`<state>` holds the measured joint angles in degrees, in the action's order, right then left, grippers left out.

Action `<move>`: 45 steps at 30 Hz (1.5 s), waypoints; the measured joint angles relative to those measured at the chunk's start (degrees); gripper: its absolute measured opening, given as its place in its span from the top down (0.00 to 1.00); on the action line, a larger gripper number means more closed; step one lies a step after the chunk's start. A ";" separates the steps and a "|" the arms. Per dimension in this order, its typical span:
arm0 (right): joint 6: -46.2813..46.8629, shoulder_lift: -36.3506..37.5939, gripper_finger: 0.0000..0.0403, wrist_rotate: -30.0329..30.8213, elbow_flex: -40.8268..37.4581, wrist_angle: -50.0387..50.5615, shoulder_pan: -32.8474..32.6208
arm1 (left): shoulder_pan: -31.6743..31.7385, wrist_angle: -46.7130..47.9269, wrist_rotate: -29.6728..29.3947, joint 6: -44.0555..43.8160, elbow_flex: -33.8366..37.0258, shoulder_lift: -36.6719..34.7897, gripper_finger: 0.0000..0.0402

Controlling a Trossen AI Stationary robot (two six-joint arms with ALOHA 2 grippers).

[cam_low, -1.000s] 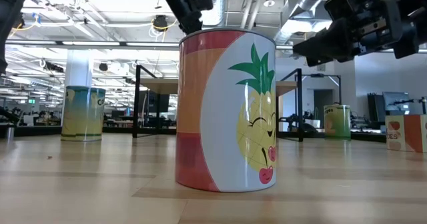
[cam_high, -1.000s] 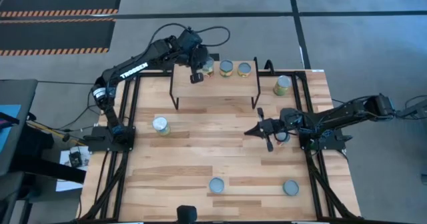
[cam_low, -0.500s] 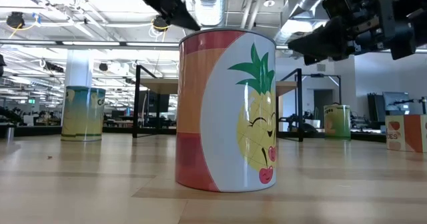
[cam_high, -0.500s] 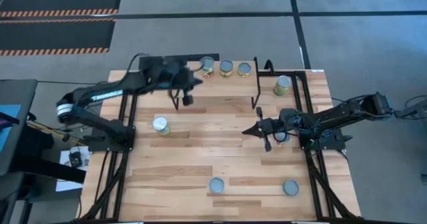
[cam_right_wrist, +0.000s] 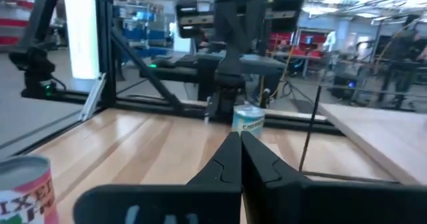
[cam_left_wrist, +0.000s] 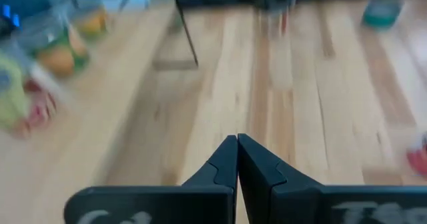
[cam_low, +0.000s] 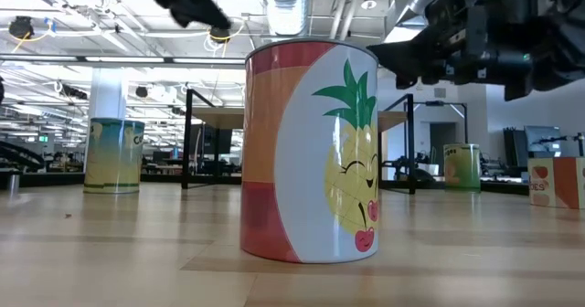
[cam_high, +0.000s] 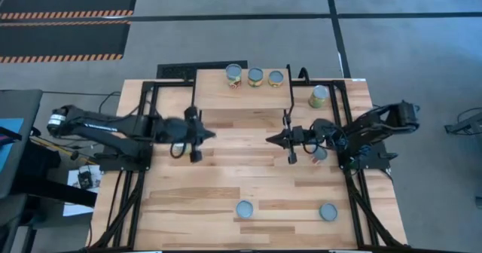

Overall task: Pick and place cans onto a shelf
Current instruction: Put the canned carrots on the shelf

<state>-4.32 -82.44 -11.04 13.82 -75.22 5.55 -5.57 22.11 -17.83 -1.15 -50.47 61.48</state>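
Note:
The shelf (cam_high: 245, 99) stands at the table's far middle with three cans (cam_high: 255, 77) in a row on its far edge. My left gripper (cam_high: 212, 135) hangs shut and empty over the table in front of the shelf's left leg, its fingertips together in the left wrist view (cam_left_wrist: 237, 141). My right gripper (cam_high: 269, 140) is shut and empty too (cam_right_wrist: 237, 139), pointing at the left one. More cans stand on the table: one (cam_high: 318, 96) to the right of the shelf, two (cam_high: 244, 209) (cam_high: 327, 211) near the front edge, one (cam_right_wrist: 248, 121) under my left arm.
A can (cam_high: 321, 155) shows partly under my right arm. In the low view the pineapple-labelled can (cam_low: 311, 152) fills the middle, with a teal can (cam_low: 114, 154) to its left and a green one (cam_low: 462, 165) to its right. Black frame rails (cam_high: 147, 102) flank the table.
My left gripper has swung away from the cans on the shelf's left end, toward the table's near edge and down, and now hangs over the table in front of the shelf. My right gripper has edged toward the table's left and tipped its fingers up. The cans have not moved.

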 joint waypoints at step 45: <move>0.93 -6.79 0.97 -4.33 3.30 -1.51 1.19 | -10.15 43.25 -14.62 -43.82 -1.02 21.20 0.97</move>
<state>-3.38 -89.23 -15.38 17.12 -76.73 6.74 -15.73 65.37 -32.46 -44.97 -51.48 82.69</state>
